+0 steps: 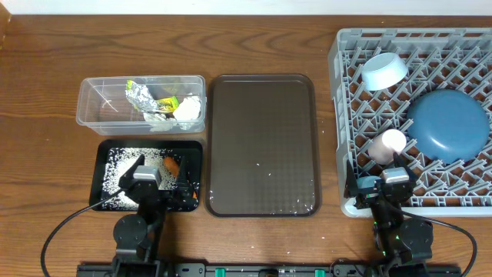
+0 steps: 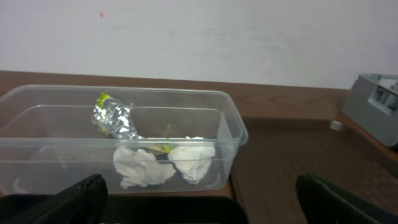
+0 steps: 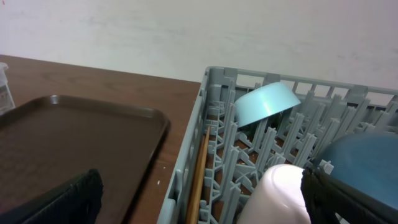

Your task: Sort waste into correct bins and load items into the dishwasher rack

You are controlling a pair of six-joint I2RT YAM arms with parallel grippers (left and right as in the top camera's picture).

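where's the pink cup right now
In the overhead view the pink cup lies in the grey rack on the table's right side, just left of the dark-blue plate and nearer the robot than the pale-blue bowl.

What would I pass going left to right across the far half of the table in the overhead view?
Clear plastic tub → brown serving tray → grey dishwasher rack, and inside it the pale-blue bowl → dark-blue plate. The pink cup is left out: it overlaps the bowl sideways.
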